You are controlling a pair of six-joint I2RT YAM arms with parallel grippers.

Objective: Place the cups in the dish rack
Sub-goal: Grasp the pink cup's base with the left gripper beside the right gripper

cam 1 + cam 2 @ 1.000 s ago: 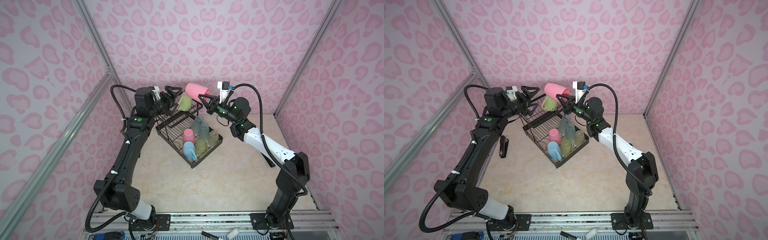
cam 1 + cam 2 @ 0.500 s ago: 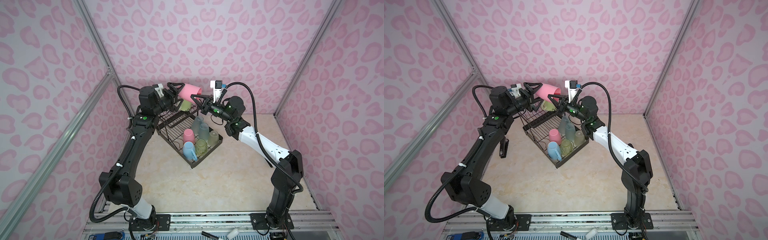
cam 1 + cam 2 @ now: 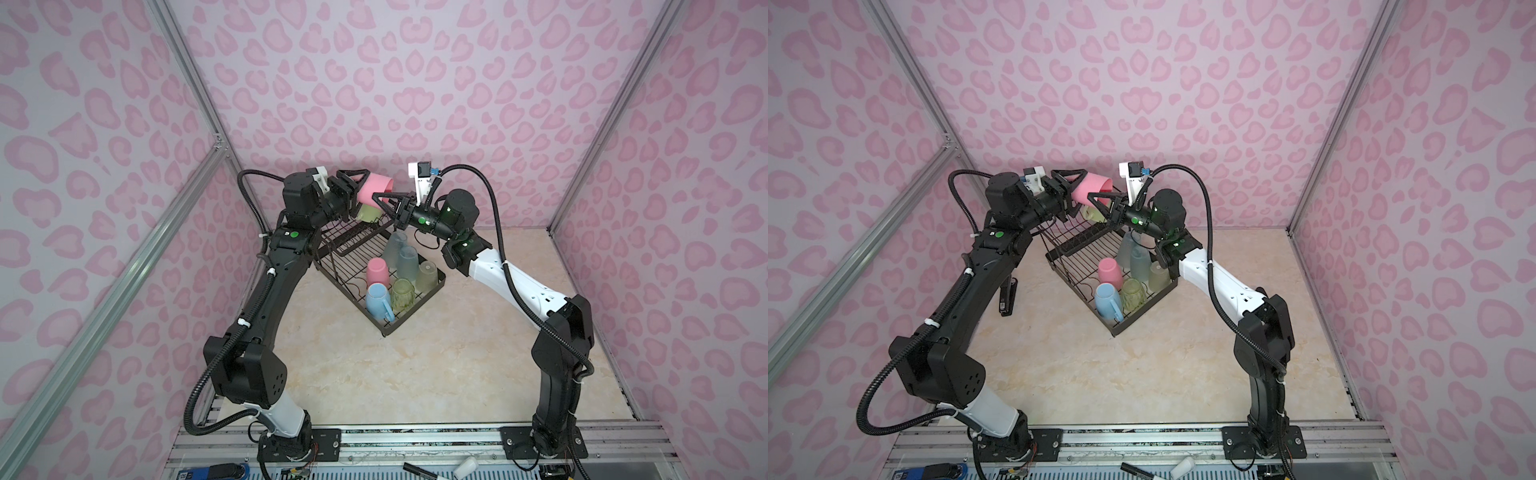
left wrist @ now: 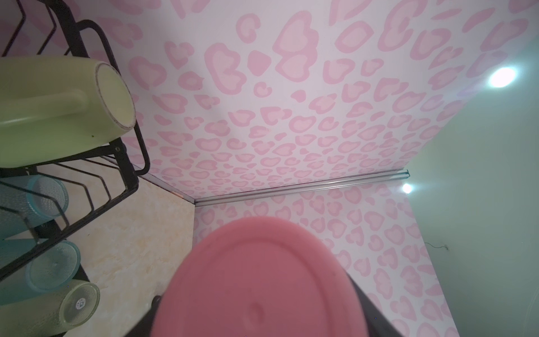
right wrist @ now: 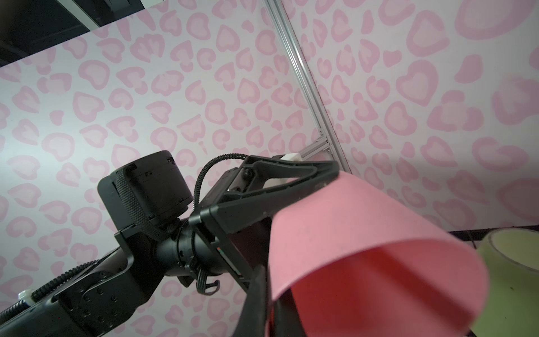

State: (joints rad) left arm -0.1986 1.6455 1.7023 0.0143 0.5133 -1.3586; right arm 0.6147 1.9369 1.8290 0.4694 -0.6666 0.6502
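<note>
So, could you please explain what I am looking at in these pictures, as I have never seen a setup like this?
Two robot arms work over a pale table inside a pink-patterned booth. Two pictures look down from two separate overhead cameras; the other two come from a camera on each arm's wrist. Between the arms sits a black wire dish rack; six cups stand in its lower tray and a lime mug sits in its upper basket. Above it, the right gripper pinches the rim of a pink cup, while the left gripper straddles the cup's base; whether it grips is unclear.
</note>
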